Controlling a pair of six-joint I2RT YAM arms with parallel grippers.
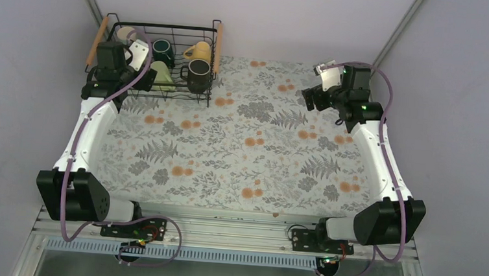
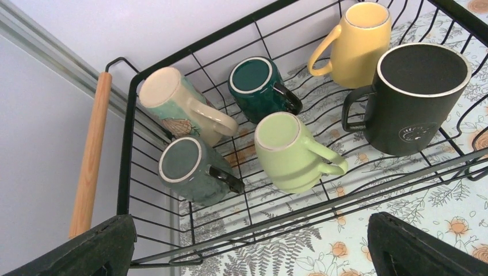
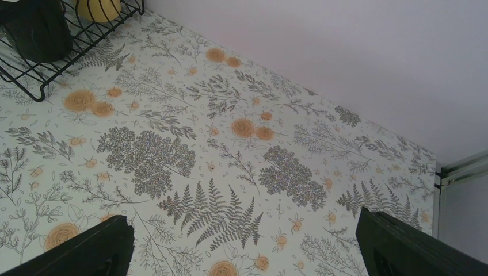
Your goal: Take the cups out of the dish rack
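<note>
Left wrist view puts the rack (image 2: 129,149) just ahead of your left gripper (image 2: 248,230). Its fingers (image 2: 92,250) are spread wide at the bottom corners and hold nothing. The rack's near wire wall runs across the gap between the fingertips, and all six mugs sit inside.

- **Pale green mug** (image 2: 290,149): straight ahead of the gap. It lies tipped with its base towards you and its handle towards the right finger.
- **Grey-green mug** (image 2: 190,169): ahead of the left finger. It is tipped the same way.
- **Cream mug** (image 2: 184,106): just beyond the grey-green mug, tilted. You cannot tell whether the two touch.
- **Teal mug** (image 2: 256,86): farther ahead of the gap, with its base facing you.
- **Black mug** (image 2: 414,98): ahead of the right finger. It stands upside down, base up, with its handle towards the gap.
- **Yellow mug** (image 2: 357,43): just behind the black mug, also upside down.

A wooden handle (image 2: 92,149) runs along the rack's side, outside the left finger.

Right wrist view shows your right gripper (image 3: 244,218) spread just as wide, with only the floral cloth (image 3: 230,144) under the gap. The rack's corner sits far ahead, beyond the left-hand finger, with the black and yellow mugs partly in view.

Top view has the left gripper over the rack's near left part and the right gripper well apart from the rack.
</note>
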